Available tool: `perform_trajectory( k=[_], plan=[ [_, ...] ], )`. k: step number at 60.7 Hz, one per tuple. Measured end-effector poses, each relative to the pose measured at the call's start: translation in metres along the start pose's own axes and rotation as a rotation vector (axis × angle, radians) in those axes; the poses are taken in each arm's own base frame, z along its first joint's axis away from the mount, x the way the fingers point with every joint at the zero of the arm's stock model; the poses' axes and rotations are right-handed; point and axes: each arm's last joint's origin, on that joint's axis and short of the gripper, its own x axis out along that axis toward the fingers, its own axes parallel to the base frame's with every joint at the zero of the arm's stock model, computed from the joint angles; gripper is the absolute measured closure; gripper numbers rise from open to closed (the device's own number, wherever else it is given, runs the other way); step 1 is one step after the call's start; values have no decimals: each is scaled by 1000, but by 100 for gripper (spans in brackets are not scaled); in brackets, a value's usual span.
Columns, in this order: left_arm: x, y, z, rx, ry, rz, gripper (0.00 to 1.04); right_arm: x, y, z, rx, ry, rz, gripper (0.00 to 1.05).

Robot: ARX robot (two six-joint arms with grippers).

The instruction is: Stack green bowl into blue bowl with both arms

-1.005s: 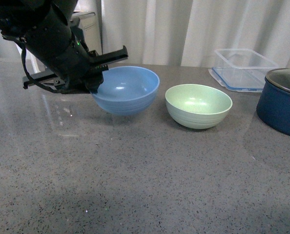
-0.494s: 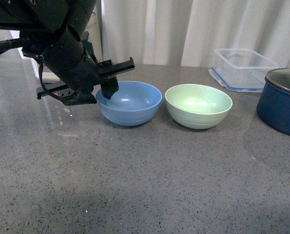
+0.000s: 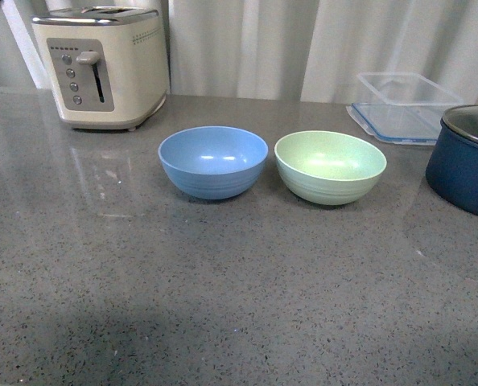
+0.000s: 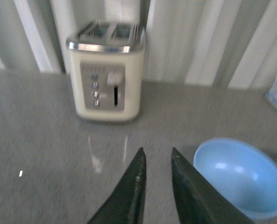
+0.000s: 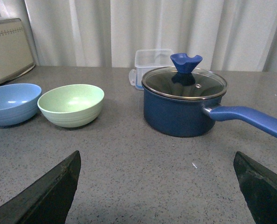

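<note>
The green bowl [image 3: 330, 166] sits upright and empty on the counter [image 3: 223, 281], just beside the blue bowl [image 3: 213, 161] and to its right, so nothing is stacked yet. The left gripper [image 4: 157, 156] hangs well away from the blue bowl, jaws narrowly parted on nothing. The right gripper [image 5: 157, 156] is spread wide and empty. Lifting and nesting both remain

Left end effector [image 4: 157, 155] narrowly parted; right end effector [image 5: 157, 154] wide.
</note>
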Motion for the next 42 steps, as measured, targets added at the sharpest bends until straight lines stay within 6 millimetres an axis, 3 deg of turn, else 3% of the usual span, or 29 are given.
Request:
perform_trajectory(
  k=[6, 21, 42],
  plan=[
    [-20, 10, -26, 17, 51, -3, 101, 0, 0, 0, 0, 0, 0, 10],
    [-59, 24, -39, 26, 13, -6, 101, 0, 0, 0, 0, 0, -1, 10],
    [-97, 43, -59, 27, 14, -12, 101, 0, 0, 0, 0, 0, 0, 10]
  ],
)
